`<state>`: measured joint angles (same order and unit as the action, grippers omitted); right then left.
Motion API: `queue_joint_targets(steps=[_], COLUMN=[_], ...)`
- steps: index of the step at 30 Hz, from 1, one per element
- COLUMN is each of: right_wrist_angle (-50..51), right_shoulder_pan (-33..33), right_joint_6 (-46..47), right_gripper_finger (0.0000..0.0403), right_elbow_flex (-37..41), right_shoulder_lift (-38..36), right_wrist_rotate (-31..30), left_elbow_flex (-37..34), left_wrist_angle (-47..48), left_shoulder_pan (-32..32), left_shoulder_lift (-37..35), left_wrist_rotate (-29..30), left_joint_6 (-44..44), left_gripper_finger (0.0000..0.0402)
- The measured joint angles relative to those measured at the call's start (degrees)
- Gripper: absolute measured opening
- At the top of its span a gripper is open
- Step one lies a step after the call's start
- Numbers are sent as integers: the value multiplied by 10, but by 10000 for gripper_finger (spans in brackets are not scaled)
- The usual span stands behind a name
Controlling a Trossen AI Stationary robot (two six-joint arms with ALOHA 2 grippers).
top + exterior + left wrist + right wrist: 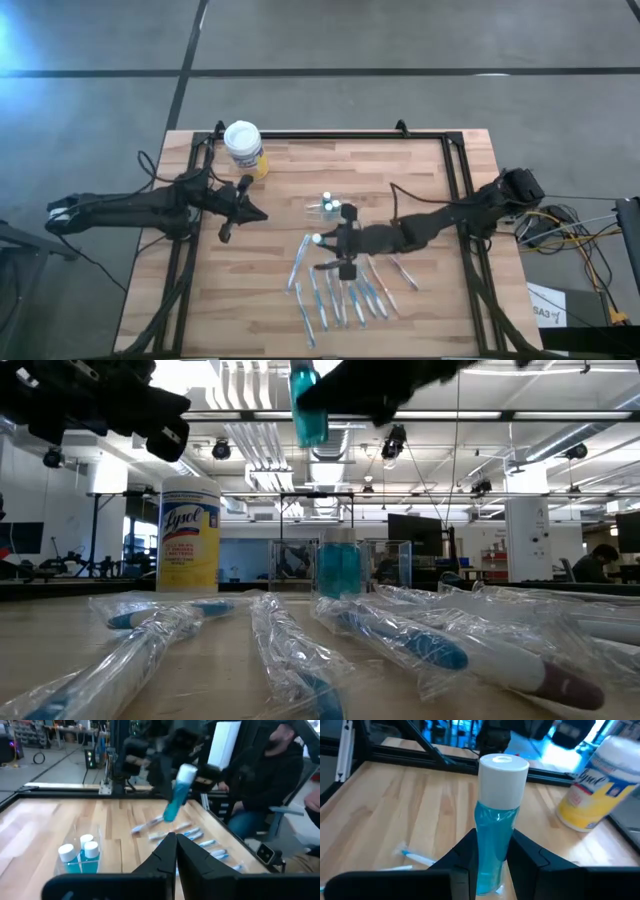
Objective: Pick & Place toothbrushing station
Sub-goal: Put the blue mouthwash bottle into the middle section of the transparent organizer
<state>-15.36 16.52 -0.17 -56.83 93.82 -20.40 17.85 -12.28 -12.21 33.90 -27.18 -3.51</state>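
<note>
Blue bottle's base hidden, seemingly between right claw's fingers.

Obstacles: wrapped toothbrushes fan across the table's near centre; small blue white-capped bottles stand just behind them; a yellow canister occupies the far left corner. Open board lies along the far right and the near left corner, beside the left gripper.

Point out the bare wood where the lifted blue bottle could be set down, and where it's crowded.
Bare: the left front wood, below the left hand, and the back right, behind the right hand holding the white-capped blue bottle. Crowded: the wrapped toothbrushes at centre front, the standing blue bottles, and the yellow wipes canister at the back left.
</note>
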Motion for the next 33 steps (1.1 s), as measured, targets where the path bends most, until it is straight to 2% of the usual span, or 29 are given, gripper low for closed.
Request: queue_joint_targets(steps=[4,9,15,23,29,33], right_wrist_angle=[-89,-105,-109,-126,-131,-162], right_shoulder_pan=[-30,-48,-62,-75,-100,-118], right_joint_6=[-12,-27,-74,-135,-133,-122], right_gripper_finger=[75,75,75,75,75,75], right_elbow_flex=[60,97,108,106,109,111], right_shoulder_lift=[0,0,0,0,0,0], right_wrist_rotate=[57,76,135,239,281,283], left_elbow_flex=[59,157,297,479,629,697], left_wrist_angle=[117,242,375,490,614,649], left_shoulder_pan=[0,5,24,53,113,161], left_shoulder_lift=[10,57,176,349,457,506], left_wrist_rotate=[1,45,72,84,198,265], left_joint_6=[20,26,78,122,124,106], left_gripper_finger=[31,73,116,124,137,160])
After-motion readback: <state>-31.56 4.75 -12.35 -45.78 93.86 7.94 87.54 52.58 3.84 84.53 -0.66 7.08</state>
